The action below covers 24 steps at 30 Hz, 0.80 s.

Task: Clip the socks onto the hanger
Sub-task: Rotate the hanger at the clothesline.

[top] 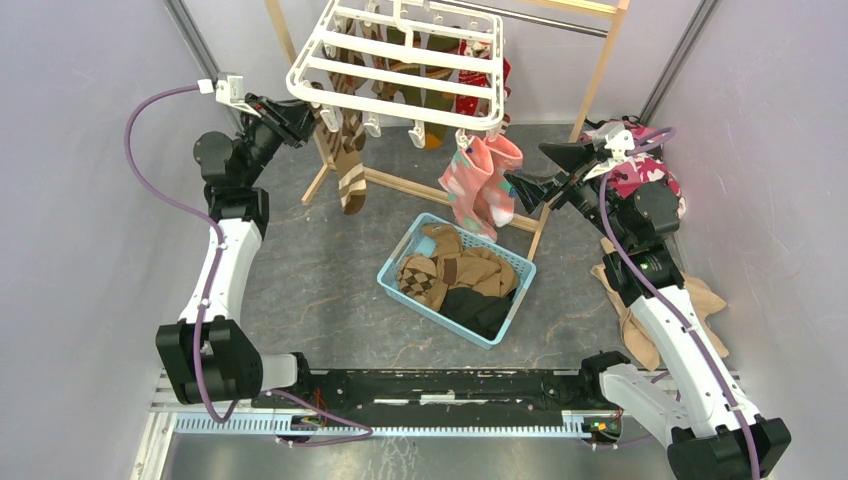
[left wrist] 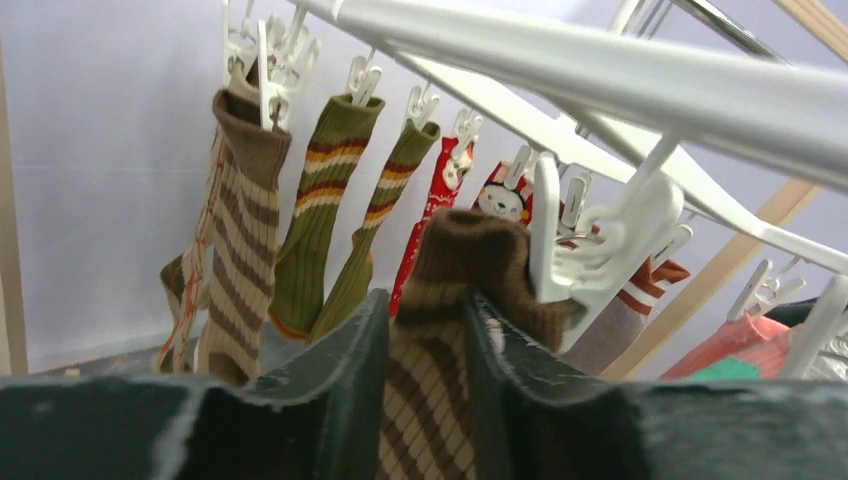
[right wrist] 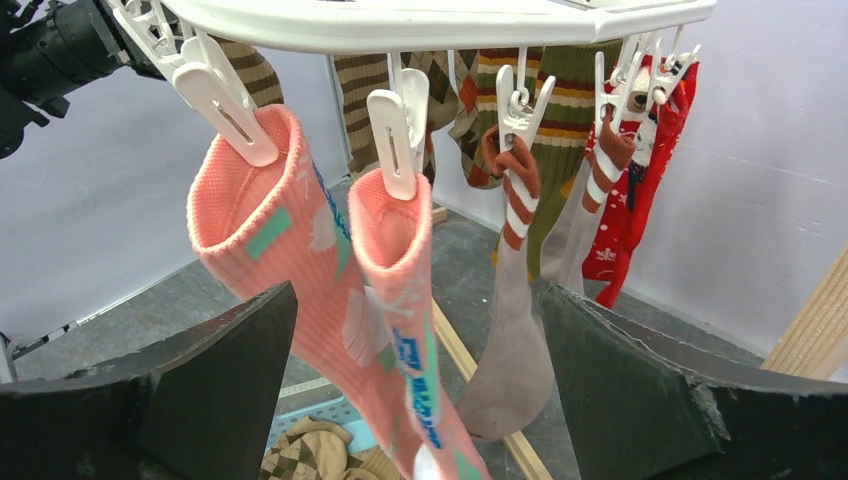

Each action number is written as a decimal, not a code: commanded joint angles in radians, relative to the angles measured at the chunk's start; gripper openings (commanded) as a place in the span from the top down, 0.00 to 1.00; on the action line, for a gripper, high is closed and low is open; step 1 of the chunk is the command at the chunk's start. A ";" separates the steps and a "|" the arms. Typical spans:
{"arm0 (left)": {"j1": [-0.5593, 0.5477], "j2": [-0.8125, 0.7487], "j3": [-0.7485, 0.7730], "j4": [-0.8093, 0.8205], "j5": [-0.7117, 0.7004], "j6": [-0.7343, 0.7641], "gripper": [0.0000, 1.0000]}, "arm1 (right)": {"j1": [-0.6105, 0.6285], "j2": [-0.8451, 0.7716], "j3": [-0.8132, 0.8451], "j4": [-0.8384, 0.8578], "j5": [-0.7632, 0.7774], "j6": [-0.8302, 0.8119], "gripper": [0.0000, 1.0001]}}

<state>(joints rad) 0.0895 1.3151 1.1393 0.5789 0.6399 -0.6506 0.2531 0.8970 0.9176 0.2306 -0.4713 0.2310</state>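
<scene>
So left pincer [left wrist: 425,300] sits part-open round a brown striped sock [left wrist: 480,250] at a clip [left wrist: 548,225] on the white plastic rack hanger [left wrist: 600,60], grip unclear. Right pincer [right wrist: 418,290] is wide open, empty. Next imo: release, fetch another.

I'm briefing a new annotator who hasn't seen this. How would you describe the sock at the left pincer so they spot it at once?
Find the white hanger of clips; go to the side by the left pincer. The sock there has a brown cuff and tan-brown diagonal stripes, and alone sits between the pincer's fingers; its lookalike hangs farther off, beside the green ones.
</scene>
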 commanded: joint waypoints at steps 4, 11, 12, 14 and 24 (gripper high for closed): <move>0.009 -0.134 -0.080 -0.006 -0.052 -0.034 0.43 | -0.002 -0.005 -0.011 0.041 -0.017 0.010 0.02; 0.012 -0.254 -0.107 -0.215 -0.202 0.058 0.27 | -0.001 -0.003 -0.013 0.042 -0.017 0.009 0.02; 0.011 -0.282 -0.121 -0.234 -0.235 0.074 0.25 | -0.002 -0.003 -0.013 0.042 -0.018 0.009 0.02; 0.011 -0.320 -0.143 -0.268 -0.270 0.092 0.23 | -0.001 -0.001 -0.013 0.042 -0.019 0.010 0.02; 0.012 -0.443 -0.159 -0.423 -0.385 0.195 0.18 | -0.002 0.007 -0.014 0.048 -0.027 0.017 0.02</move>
<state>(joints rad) 0.0963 0.9249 0.9859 0.2230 0.3077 -0.5358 0.2531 0.9009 0.9043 0.2317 -0.4892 0.2382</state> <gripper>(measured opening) 0.805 0.979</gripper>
